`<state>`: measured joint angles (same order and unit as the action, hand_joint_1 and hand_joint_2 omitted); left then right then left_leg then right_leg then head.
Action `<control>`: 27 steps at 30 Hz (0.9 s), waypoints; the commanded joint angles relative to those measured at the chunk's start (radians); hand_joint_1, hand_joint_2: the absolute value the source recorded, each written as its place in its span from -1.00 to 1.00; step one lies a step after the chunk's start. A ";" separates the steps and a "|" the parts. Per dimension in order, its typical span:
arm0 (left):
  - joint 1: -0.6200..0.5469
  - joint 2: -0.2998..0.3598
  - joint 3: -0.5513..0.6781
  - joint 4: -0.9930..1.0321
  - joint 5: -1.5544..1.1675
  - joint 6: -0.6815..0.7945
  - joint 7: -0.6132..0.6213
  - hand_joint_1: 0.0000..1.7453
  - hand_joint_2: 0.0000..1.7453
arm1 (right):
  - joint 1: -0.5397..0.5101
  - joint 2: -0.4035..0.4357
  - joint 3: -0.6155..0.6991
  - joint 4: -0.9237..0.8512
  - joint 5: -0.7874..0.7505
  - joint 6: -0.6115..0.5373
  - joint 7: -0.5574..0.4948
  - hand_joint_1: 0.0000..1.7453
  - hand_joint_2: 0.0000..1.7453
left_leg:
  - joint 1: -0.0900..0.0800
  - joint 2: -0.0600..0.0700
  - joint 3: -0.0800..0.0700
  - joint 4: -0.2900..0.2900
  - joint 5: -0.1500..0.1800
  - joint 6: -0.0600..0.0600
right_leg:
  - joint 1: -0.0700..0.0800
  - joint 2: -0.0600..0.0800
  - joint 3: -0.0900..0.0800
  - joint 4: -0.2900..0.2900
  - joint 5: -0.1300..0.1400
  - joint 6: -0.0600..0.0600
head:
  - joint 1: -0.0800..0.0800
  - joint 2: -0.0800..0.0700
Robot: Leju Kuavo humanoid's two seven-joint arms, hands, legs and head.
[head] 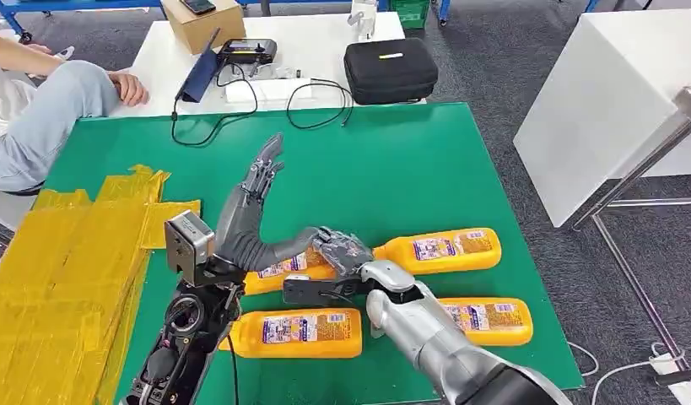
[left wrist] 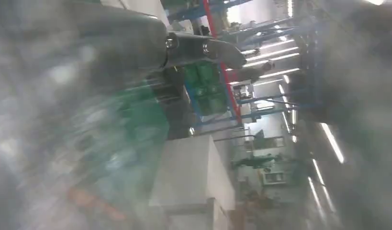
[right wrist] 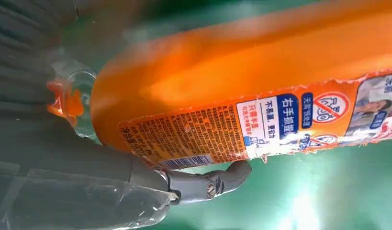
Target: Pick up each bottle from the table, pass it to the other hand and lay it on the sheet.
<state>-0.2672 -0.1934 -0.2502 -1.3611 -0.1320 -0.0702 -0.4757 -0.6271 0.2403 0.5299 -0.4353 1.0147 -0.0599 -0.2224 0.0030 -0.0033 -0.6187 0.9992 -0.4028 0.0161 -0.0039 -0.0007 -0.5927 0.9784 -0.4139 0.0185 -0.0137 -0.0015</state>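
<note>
Four orange bottles lie on a green tabletop [head: 426, 169]. The right robot hand [head: 346, 251] is open beside one bottle [head: 283, 268]; the right wrist view shows a finger along its labelled body. The left robot hand [head: 256, 198] rises beside it, fingers spread wide and pointing up, holding nothing. Another bottle [head: 439, 249] lies just to one side, two more [head: 295, 332] [head: 485, 319] nearer. A yellow sheet [head: 63, 270] covers the tabletop's left side.
</note>
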 commanded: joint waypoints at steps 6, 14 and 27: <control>-0.015 0.006 0.004 0.065 0.037 -0.010 -0.007 -1.00 1.00 | -0.048 -0.022 -0.031 0.115 -0.034 0.051 0.031 0.00 1.00 | 0.000 -0.001 0.003 -0.001 -0.001 0.000 | 0.000 -0.001 0.004 -0.001 -0.001 0.000 | 0.000 0.000; 0.010 0.007 0.013 0.045 0.048 -0.008 -0.015 -1.00 1.00 | -0.027 -0.020 -0.049 0.101 -0.033 -0.051 0.038 0.50 1.00 | 0.001 -0.001 0.006 -0.001 -0.002 -0.001 | 0.001 -0.001 0.007 -0.002 -0.002 0.000 | 0.000 0.000; 0.032 -0.004 0.020 0.029 0.055 -0.006 -0.009 -1.00 1.00 | 0.029 -0.002 -0.221 0.006 -0.134 -0.374 -0.064 1.00 1.00 | 0.001 0.000 0.004 0.000 -0.002 -0.001 | 0.001 0.000 0.005 -0.001 -0.002 0.000 | 0.000 0.000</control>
<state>-0.2324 -0.1934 -0.2472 -1.3561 -0.0793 -0.0763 -0.4925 -0.5995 0.2373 0.4432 -0.3983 0.9308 -0.3160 -0.2240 0.0030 -0.0036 -0.6188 0.9993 -0.4028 0.0162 -0.0039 -0.0009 -0.5922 0.9785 -0.4139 0.0185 -0.0137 -0.0015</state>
